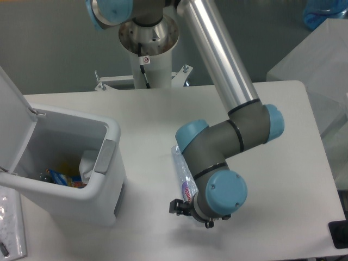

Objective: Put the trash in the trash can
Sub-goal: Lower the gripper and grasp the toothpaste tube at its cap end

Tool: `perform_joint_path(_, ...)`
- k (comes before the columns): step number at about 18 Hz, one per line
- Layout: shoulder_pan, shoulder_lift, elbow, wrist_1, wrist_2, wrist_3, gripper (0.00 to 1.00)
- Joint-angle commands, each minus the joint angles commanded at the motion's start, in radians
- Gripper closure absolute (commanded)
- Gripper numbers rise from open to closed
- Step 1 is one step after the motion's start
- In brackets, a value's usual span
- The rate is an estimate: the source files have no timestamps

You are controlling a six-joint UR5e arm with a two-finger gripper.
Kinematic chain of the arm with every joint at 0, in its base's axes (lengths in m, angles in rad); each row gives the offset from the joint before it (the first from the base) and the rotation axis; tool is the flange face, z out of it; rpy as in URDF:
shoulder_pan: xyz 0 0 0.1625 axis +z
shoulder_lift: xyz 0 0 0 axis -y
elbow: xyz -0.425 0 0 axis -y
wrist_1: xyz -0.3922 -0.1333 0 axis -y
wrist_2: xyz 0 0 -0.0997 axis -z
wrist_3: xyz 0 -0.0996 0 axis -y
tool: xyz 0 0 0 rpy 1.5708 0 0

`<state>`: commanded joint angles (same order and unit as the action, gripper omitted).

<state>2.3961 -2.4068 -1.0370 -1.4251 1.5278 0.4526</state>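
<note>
The trash I can see is a flattened clear plastic bag [181,166] lying on the table right of the trash can; only its upper half shows. My wrist covers its lower end. My gripper [190,212] points down over that hidden end. Only small black finger parts stick out beside the wrist, so its jaws are not readable. The trash can [106,179] is a white boxy bin at the left with its lid [12,117] flipped up. Inside lie a white crumpled piece [87,163] and colourful scraps [61,178].
The arm's base column [148,41] stands at the table's far edge. A flat white item [10,228] lies at the bottom left corner beside the bin. A black object [338,234] sits at the bottom right edge. A grey-white surface [321,49] stands at the right.
</note>
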Motion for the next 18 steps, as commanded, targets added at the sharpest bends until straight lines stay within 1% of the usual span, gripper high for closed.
perform_joint_path(3,-0.015,-0.02,0.0,-0.002,0.08,-0.02,0.03)
perform_joint_path(5,-0.025,-0.029,0.0,-0.002,0.104,-0.023,0.04)
perform_joint_path(6,-0.025,-0.029,0.0,-0.002,0.107,-0.031,0.06)
perform_joint_path(10,-0.026,-0.037,0.0,0.0,0.106,-0.049,0.23)
perform_joint_path(12,-0.031,-0.041,0.0,-0.002,0.107,-0.051,0.36)
perform_joint_path(13,-0.031,-0.041,0.0,-0.002,0.107,-0.051,0.5)
perform_joint_path(14,-0.032,-0.041,0.0,-0.002,0.107,-0.049,0.66)
perform_joint_path(15,-0.032,-0.041,0.0,-0.002,0.109,-0.051,0.8)
perform_joint_path(16,-0.032,-0.04,0.0,-0.002,0.109,-0.051,0.9)
perform_joint_path(17,-0.032,-0.038,0.0,-0.002,0.109,-0.051,0.98)
perform_joint_path(18,-0.034,-0.037,0.0,-0.002,0.109,-0.051,0.99)
